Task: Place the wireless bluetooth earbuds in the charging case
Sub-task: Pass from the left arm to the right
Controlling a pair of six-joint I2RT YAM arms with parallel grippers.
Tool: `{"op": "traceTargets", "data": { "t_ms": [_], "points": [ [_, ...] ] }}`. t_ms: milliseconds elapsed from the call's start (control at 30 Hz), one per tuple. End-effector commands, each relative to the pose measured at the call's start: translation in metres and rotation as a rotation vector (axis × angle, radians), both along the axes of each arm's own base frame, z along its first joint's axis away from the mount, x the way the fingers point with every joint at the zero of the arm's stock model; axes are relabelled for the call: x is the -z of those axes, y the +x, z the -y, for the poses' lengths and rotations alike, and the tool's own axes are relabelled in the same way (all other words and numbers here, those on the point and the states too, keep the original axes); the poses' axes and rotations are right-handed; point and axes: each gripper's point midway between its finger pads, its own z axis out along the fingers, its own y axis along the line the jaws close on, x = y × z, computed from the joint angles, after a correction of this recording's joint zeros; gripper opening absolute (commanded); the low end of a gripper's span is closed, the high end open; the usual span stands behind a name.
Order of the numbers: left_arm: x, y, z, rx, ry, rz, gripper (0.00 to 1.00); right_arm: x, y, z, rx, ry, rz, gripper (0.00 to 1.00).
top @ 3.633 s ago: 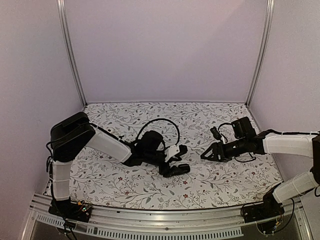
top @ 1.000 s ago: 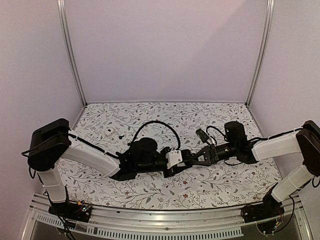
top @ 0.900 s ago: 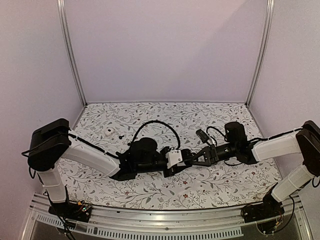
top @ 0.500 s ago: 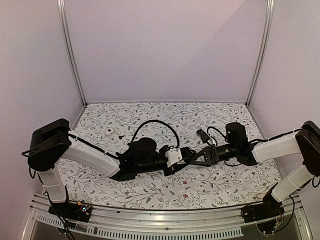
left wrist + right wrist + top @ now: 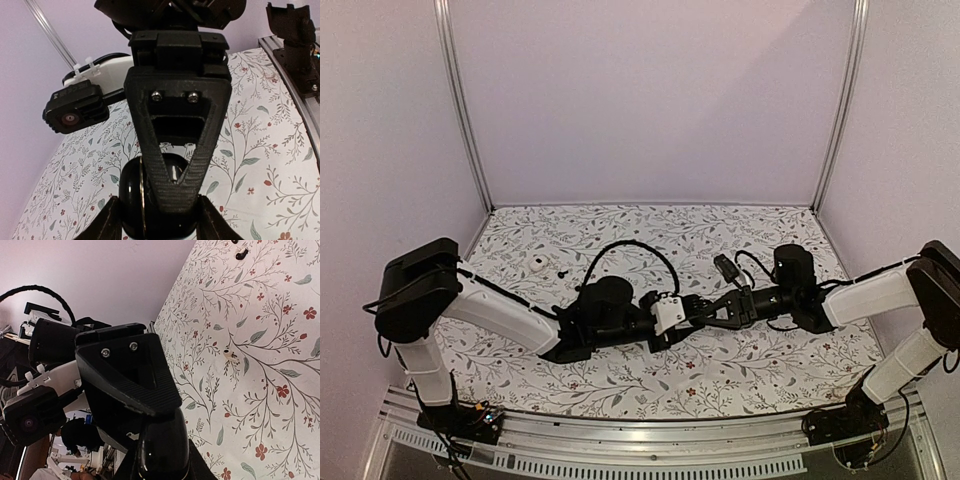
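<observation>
Floral table cover (image 5: 750, 372) underneath. Far left of it: black earbud (image 5: 563, 270) lying just beside a small white piece (image 5: 537, 263), both well apart from the claws. Black cable loop (image 5: 632, 246) arching over the left wrist.

Mid-table, tip to tip: left gripper (image 5: 687, 309) clamped on the charging case (image 5: 131, 200), right gripper (image 5: 713, 312) closed tight on the same case from the opposite side. Right gripper's triangular finger covering most of the glossy shell in left wrist view. Cannot tell lid position or whether anything sits inside.
</observation>
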Motion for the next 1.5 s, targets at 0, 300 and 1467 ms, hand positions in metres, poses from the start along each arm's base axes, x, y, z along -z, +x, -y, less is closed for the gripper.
{"op": "traceTargets", "data": {
  "t_ms": [0,300,1467],
  "points": [
    [-0.010,-0.006,0.001,0.001,-0.033,0.020,0.33,0.003,-0.001,-0.001,0.002,0.004,0.005,0.18],
    [-0.018,-0.014,-0.010,0.021,-0.037,0.002,0.67,-0.004,0.001,0.000,0.003,0.006,0.108,0.04],
    [-0.020,0.007,-0.041,0.107,-0.118,-0.296,0.65,0.002,0.005,-0.016,-0.061,-0.049,0.777,0.03]
  ]
}}
